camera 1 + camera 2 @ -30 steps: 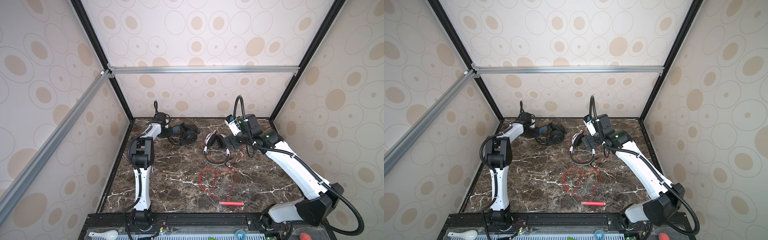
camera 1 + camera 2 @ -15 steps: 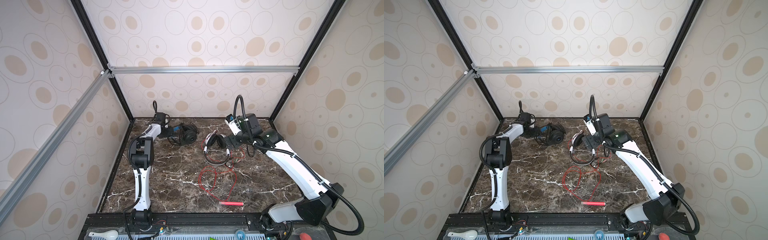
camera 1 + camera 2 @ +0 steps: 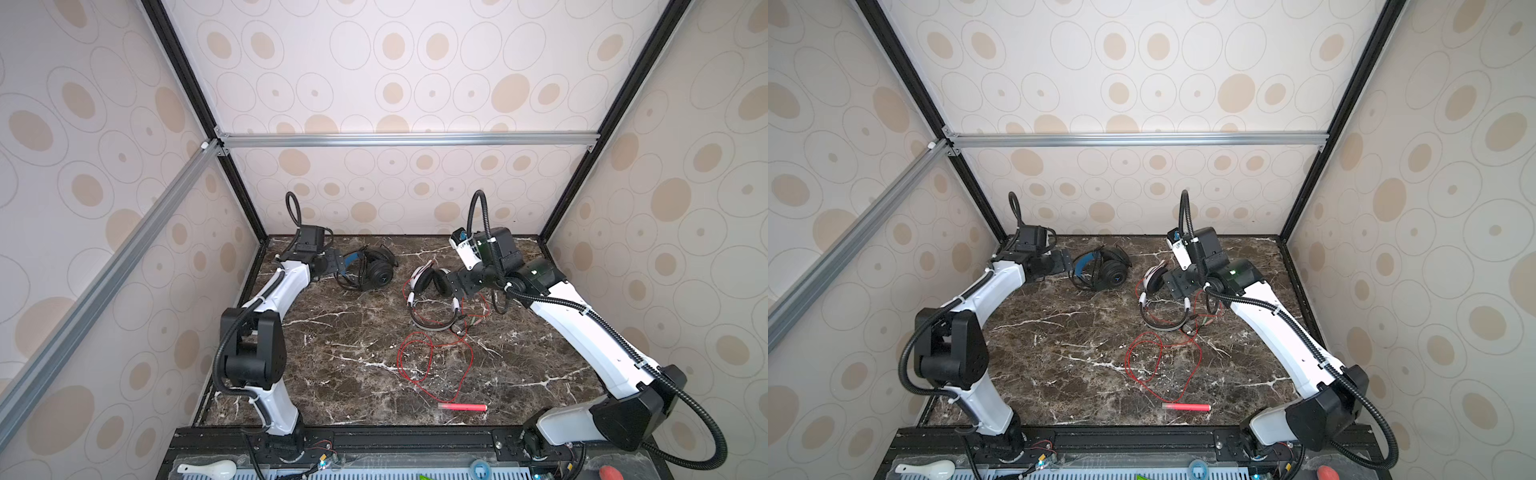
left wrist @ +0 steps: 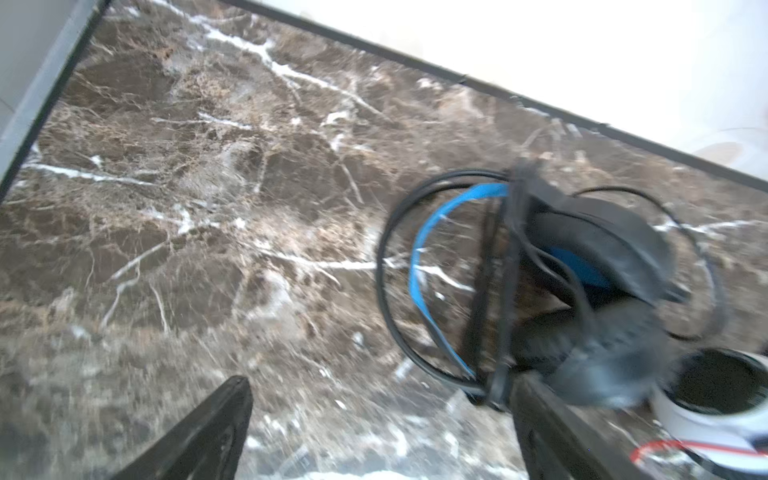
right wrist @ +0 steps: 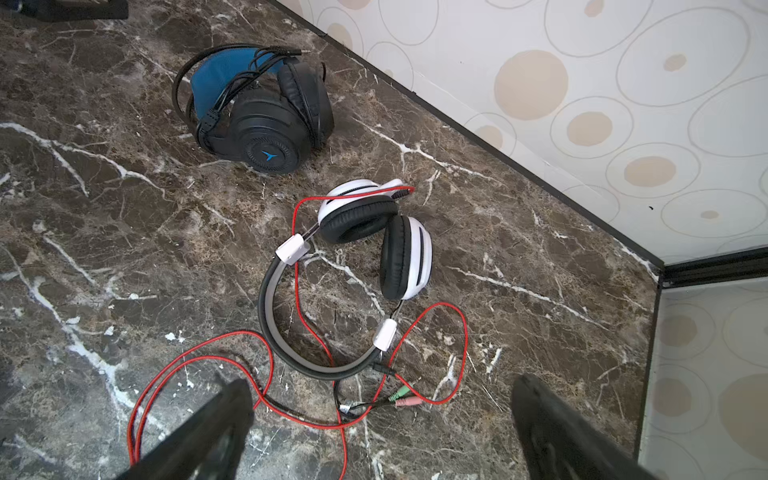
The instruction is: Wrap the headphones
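Right wrist view: right gripper (image 5: pixel 382 384) spread, empty, over the white over-ear headset with black pads (image 5: pixel 374 232) at mid-table. Its thin red cable (image 5: pixel 137 407) sprawls loose toward the front. Pinch the cable near the headband and wind it snug. Left gripper (image 4: pixel 382 380) spread, holding nothing, beside the black blue-banded headset (image 4: pixel 582 257).

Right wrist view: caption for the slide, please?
Open right gripper above the white headphones, red cable loose; black headphones nearby.
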Available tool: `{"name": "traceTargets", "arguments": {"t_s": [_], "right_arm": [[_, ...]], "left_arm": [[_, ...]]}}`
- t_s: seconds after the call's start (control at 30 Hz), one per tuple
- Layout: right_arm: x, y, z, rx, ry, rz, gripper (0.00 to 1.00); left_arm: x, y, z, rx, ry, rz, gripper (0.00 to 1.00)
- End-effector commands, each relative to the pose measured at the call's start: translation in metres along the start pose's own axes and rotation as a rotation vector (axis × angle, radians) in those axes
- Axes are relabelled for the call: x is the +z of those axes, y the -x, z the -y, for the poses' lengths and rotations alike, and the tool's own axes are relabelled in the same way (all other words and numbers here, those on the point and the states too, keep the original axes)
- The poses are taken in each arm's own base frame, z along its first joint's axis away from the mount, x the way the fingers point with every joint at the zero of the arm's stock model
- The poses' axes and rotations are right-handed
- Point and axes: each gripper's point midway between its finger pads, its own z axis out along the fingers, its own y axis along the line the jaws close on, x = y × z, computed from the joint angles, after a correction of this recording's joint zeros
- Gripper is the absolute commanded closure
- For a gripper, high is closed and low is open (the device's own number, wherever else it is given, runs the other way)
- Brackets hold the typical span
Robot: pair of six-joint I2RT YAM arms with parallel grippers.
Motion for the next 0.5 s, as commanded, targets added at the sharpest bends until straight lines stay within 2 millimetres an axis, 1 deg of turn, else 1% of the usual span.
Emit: {"name": "traceTargets", "arguments": {"t_s": [0.0, 0.07, 0.17, 0.27, 0.33, 0.47], "right_arm": [[-0.004, -0.005, 0.0, 0.023, -0.003, 0.016, 0.0], [-0.004, -0.014, 0.0, 0.026, -0.01, 0.012, 0.0], [-0.007, -0.027, 0.0, 0.033, -0.017, 0.01, 0.0], [-0.012, -0.042, -0.002, 0.035, -0.015, 0.017, 0.0], [-0.016, -0.052, -0.003, 0.035, -0.013, 0.021, 0.0], [-0.024, -0.064, -0.005, 0.04, -0.01, 0.046, 0.0]], "left_arm": [[-0.023, -0.042, 0.071, -0.049, -0.102, -0.002, 0.02], [-0.032, -0.072, 0.106, -0.113, -0.185, -0.025, 0.02], [-0.038, -0.108, 0.146, -0.181, -0.263, -0.07, 0.02], [-0.039, -0.138, 0.18, -0.196, -0.298, -0.113, 0.03], [-0.035, -0.152, 0.195, -0.222, -0.309, -0.137, 0.05], [-0.019, -0.174, 0.206, -0.262, -0.275, -0.161, 0.12]]}}
